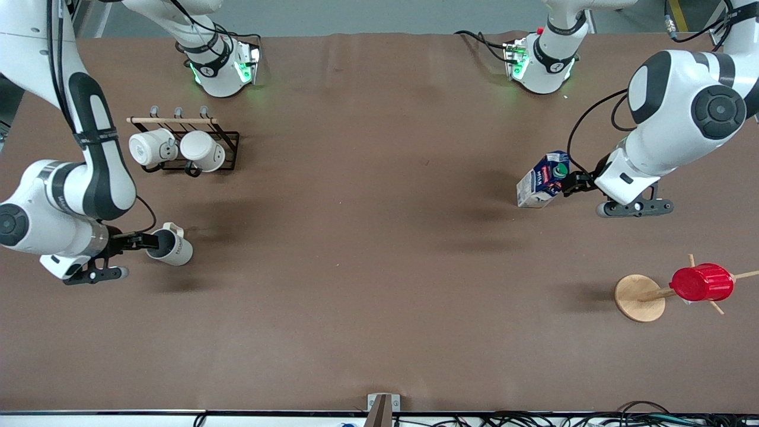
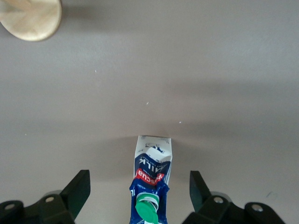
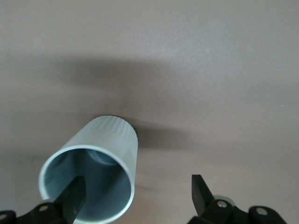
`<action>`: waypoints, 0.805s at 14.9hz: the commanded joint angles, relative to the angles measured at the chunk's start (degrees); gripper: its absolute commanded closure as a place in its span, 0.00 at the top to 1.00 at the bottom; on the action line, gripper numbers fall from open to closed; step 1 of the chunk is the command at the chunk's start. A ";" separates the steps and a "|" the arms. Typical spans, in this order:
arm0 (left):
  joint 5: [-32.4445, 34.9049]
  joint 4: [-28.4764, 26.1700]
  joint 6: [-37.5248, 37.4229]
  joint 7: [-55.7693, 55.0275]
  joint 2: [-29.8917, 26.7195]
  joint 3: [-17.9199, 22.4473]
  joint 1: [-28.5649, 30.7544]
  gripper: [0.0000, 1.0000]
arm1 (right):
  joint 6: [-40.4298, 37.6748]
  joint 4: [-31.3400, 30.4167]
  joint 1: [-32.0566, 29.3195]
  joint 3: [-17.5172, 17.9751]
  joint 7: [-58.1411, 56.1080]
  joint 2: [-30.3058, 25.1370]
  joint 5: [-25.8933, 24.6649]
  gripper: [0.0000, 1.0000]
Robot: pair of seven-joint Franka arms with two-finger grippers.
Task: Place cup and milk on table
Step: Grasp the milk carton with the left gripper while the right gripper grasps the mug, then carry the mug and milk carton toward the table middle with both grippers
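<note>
The beige-cream cup stands on the brown table toward the right arm's end. My right gripper is open at its rim. In the right wrist view one finger is inside the cup and the other is outside, clear of the wall; the right gripper grips nothing. The blue and white milk stands on the table toward the left arm's end. My left gripper is open above it. In the left wrist view the milk appears between the wide-open fingers of the left gripper, touching neither.
A black rack with two white mugs stands farther from the front camera than the cup. A wooden stand with a red ribbed cup is nearer the front camera than the milk; its base shows in the left wrist view.
</note>
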 commanded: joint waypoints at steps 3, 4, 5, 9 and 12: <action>-0.23 -4.06 1.03 0.04 -1.83 -0.59 0.08 0.95 | 6.35 -4.48 -0.43 0.26 -1.19 0.90 2.78 0.72; -1.01 -4.14 1.03 0.12 -1.66 -0.59 -0.27 0.95 | 6.26 -4.48 -0.43 0.26 -1.10 0.90 3.05 0.56; -1.80 -4.15 1.03 -0.05 -1.31 -0.68 -0.36 0.95 | 6.26 -4.48 -0.43 0.26 -1.10 0.98 3.14 0.38; -4.71 -4.06 1.03 -1.45 0.01 -0.94 -0.54 0.95 | 6.26 -3.95 -0.35 0.17 -1.01 1.25 7.26 0.00; -4.28 -4.41 1.12 -2.25 1.24 -2.00 -0.45 0.95 | 5.47 -2.64 0.00 0.17 -0.40 0.99 7.36 0.00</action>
